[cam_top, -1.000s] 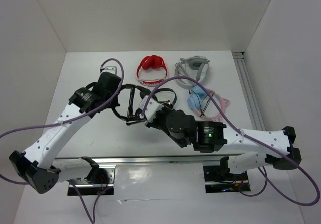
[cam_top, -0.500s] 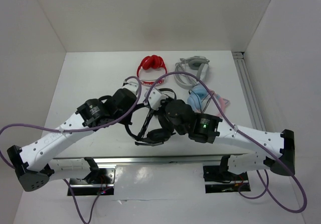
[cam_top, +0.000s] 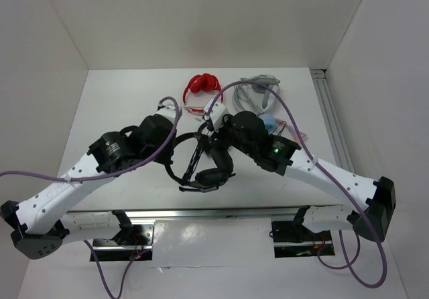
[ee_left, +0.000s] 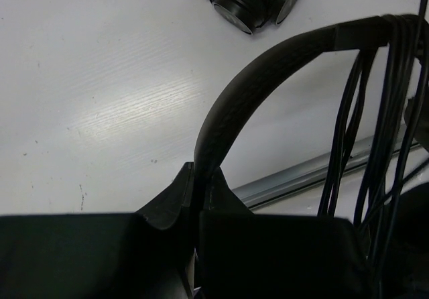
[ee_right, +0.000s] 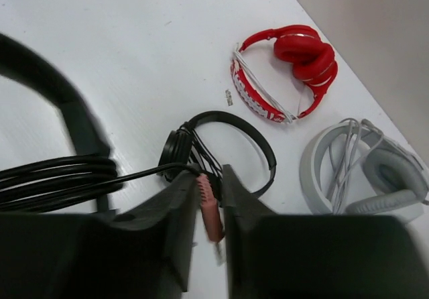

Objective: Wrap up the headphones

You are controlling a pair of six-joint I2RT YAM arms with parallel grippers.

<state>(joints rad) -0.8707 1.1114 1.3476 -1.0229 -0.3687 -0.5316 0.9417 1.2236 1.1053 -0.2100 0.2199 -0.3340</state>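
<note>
change: both arms have shifted, headphones still held over the table | left gripper clamped on headband | right gripper pinching cable plug | cable looped over the band, so wrap looks nearly done, end still loose

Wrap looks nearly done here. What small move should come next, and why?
Probably tuck the plug under the cable coils: the right claw pinches it, most cable already wraps the headband, held by the left claw.
</note>
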